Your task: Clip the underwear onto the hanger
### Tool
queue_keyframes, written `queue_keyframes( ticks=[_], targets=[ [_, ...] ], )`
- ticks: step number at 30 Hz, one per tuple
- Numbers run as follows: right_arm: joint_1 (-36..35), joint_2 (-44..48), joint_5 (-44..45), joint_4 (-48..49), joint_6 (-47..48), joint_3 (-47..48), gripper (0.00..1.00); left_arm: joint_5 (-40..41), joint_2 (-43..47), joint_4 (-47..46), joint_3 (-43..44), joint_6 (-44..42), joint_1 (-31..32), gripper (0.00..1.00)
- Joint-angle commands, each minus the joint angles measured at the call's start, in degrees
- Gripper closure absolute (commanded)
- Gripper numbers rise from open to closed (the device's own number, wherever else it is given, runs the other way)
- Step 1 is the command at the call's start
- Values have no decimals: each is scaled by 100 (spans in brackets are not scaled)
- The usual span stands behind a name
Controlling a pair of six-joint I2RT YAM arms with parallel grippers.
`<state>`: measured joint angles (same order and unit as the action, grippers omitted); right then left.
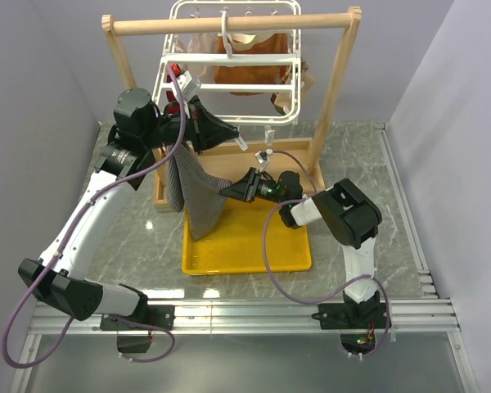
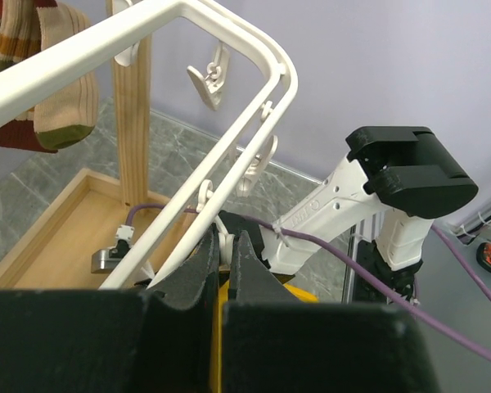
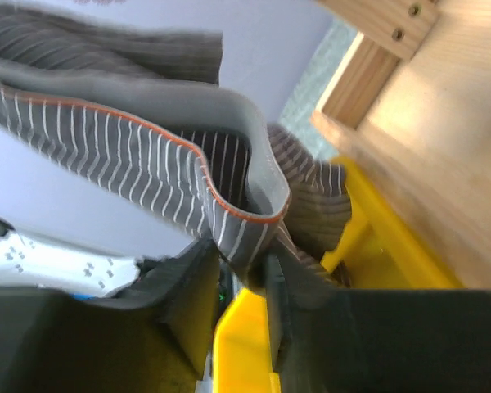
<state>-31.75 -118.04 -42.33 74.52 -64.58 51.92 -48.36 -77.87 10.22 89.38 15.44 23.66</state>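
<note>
The grey striped underwear (image 1: pixel 195 196) hangs over the yellow tray (image 1: pixel 262 250). Its upper left corner is hidden behind my left arm. My right gripper (image 1: pixel 231 191) is shut on the waistband at its right corner; in the right wrist view the orange-edged band (image 3: pixel 229 205) folds between the jaws (image 3: pixel 247 260). The white grid hanger (image 1: pixel 298 82) hangs from the wooden rail. My left gripper (image 1: pixel 236 137) is at the middle of the hanger's lower rim (image 2: pixel 254 123), shut on a small white clip (image 2: pixel 222 250) dangling there. The underwear does not show in the left wrist view.
The wooden frame stand (image 1: pixel 229 24) and its base tray (image 1: pixel 229 168) stand behind the yellow tray. Orange-brown garments (image 1: pixel 254 70) and striped socks (image 2: pixel 33 82) hang on the hanger. More free clips (image 2: pixel 209 78) dangle from its rim. The right arm's body (image 2: pixel 393 188) is close by.
</note>
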Motion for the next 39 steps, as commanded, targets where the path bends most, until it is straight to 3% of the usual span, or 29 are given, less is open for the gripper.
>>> queue_keyframes(
  ticks=[1, 2, 3, 10, 17, 20, 21, 23, 24, 25, 31, 39],
  targets=[
    [-51, 588, -250, 2673, 278, -208, 72, -693, -53, 411, -9, 284, 60, 100],
    [-51, 659, -276, 2673, 340, -244, 79, -675, -45, 428, -9, 267, 68, 100],
    [-16, 833, -294, 2673, 488, -313, 100, -640, -53, 454, -9, 258, 60, 100],
    [379, 1432, -741, 2577, 411, -446, 100, -412, -80, 736, 9, 178, 60, 100],
    [590, 1810, -997, 1506, 271, -69, 100, -51, -238, 824, 114, 345, 51, 100],
    [749, 2195, -1059, 357, 461, 124, 100, -42, -255, 815, 158, 416, 42, 100],
    [749, 2363, -1050, -648, 698, 160, 100, -42, -255, 824, 193, 442, 42, 100],
    [714, 3002, -553, -2030, 1949, 317, 100, -16, -273, 815, 220, 460, 42, 100],
    [679, 3189, -366, -3169, 2306, 336, 100, 2, -264, 789, 220, 486, 33, 100],
    [644, 3347, -181, -3363, 2561, 293, 100, 45, -247, 763, 211, 503, 42, 100],
    [249, 4402, 918, -3235, 3634, -691, 100, 11, -150, 481, -26, 723, 33, 100],
    [-323, 4606, 2139, -3180, 4945, -1290, 100, 98, -203, 665, 97, 609, 33, 100]
  ],
)
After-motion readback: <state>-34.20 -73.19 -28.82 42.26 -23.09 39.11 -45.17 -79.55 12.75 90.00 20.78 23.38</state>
